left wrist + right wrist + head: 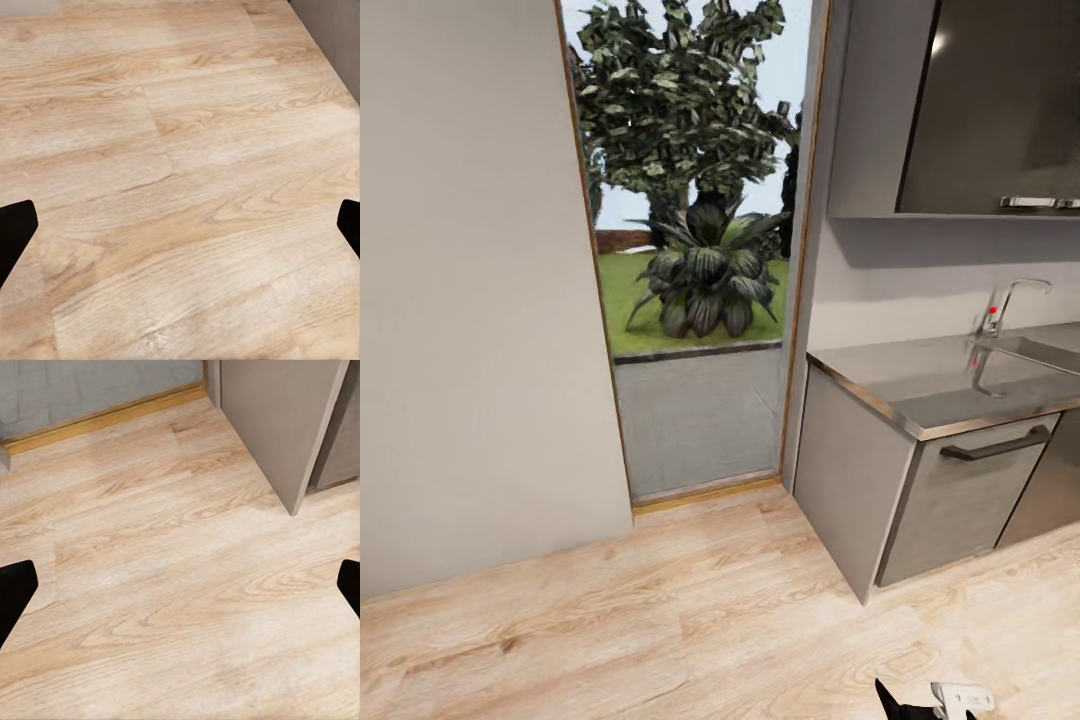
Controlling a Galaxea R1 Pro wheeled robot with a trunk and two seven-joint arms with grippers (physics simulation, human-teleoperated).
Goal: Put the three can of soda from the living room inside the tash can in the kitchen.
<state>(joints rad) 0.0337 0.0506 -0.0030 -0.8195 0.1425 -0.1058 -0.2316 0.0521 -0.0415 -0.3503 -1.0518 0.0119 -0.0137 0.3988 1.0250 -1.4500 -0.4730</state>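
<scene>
While the robot faces a corner of the kitchen, the head view takes in a plain grey wall (470, 300) on the left and a tall glass door (695, 250) beside it, with a leafy plant (705, 275) and a tree (680, 100) on the lawn outside. To the right stands a grey cabinet (920, 500) with a dark handle (997, 446), topped by a steel counter (920, 385) with a sink (1040, 350) and a tap (1010, 300) at the far right. A wall cupboard (980, 100) hangs above.

The left gripper (180, 232) is spread wide, its dark fingertips (13, 232) at the frame edges over bare wood floor (180, 187). The right gripper (180, 592) is likewise spread and holds nothing, above floor near the cabinet's corner (285, 427).

No soda cans or bin are in sight here.
</scene>
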